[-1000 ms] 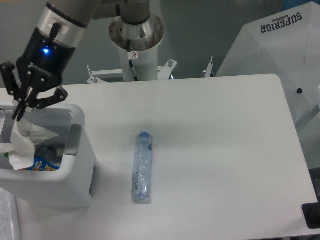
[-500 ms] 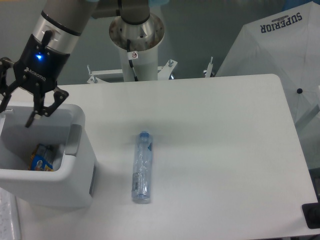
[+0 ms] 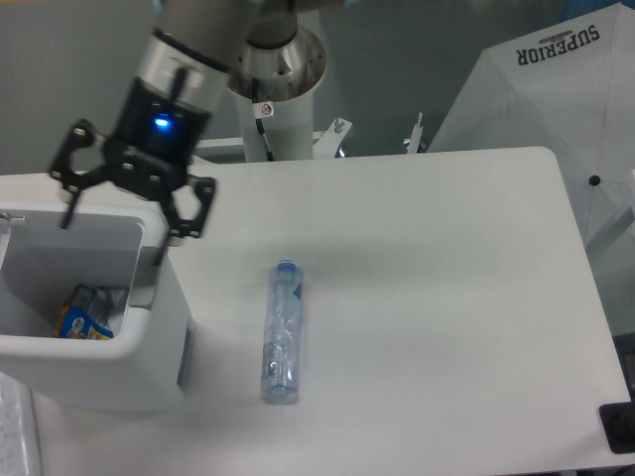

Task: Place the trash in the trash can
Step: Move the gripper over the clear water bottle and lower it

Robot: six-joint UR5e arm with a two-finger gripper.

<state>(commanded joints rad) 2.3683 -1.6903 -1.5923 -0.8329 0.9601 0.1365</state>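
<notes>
A slim clear plastic bottle [image 3: 282, 333] with a blue cap lies flat on the white table, cap pointing away from the camera. The white trash can [image 3: 149, 372] stands at the left edge, with a blue-and-orange packet [image 3: 82, 312] visible inside it. The crumpled wrapper is out of view. My gripper [image 3: 117, 232] hangs open and empty above the can's rear right rim, up and left of the bottle.
The arm's white base column [image 3: 270, 89] rises behind the table. A white "SUPERIOR" canopy [image 3: 556, 109] stands at the far right. A dark object [image 3: 619, 428] sits at the table's lower right corner.
The wrapper held over the can a second ago is gone from sight. My gripper has opened wide and moved right, from the can's left rear to its right rear rim.
</notes>
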